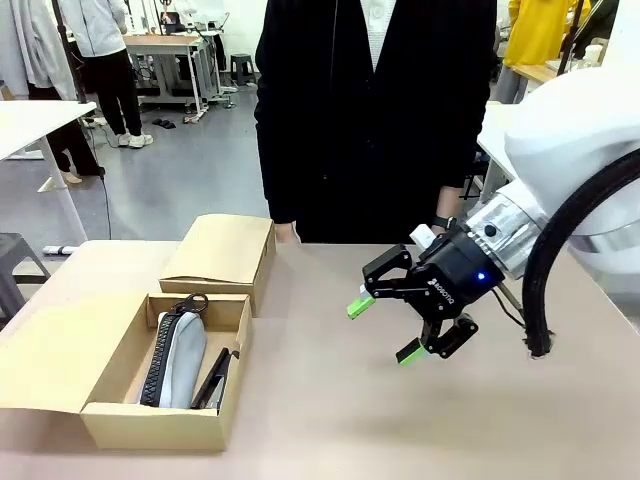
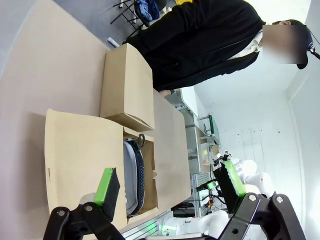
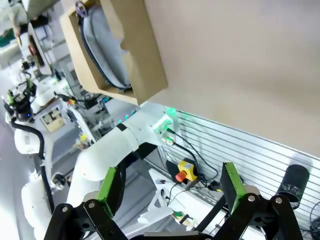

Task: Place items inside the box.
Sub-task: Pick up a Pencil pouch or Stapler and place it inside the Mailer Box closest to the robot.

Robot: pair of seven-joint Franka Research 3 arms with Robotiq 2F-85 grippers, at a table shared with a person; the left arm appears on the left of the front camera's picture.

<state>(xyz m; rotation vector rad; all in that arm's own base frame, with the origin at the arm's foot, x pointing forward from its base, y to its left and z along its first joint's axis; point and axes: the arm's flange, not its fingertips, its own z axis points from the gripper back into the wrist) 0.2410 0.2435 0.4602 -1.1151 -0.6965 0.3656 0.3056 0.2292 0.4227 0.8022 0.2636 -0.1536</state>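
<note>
The soft grey zip pouch (image 1: 182, 350) lies inside the open brown cardboard box (image 1: 150, 428); it seems light and limp, best pinched across its middle. Farther off, the right end effector (image 1: 383, 330) stands wide open and empty; the left end effector (image 2: 169, 182) likewise.

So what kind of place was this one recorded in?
Probably a robotics lab or workshop: the white right arm reaches over a table opposite a standing person, a cluttered workbench stands on bare grey floor behind, and an emergency-stop button sits by the rig.

Grey floor (image 1: 190, 175), white table (image 1: 35, 115) left, workbench (image 1: 165, 42) beyond.
</note>
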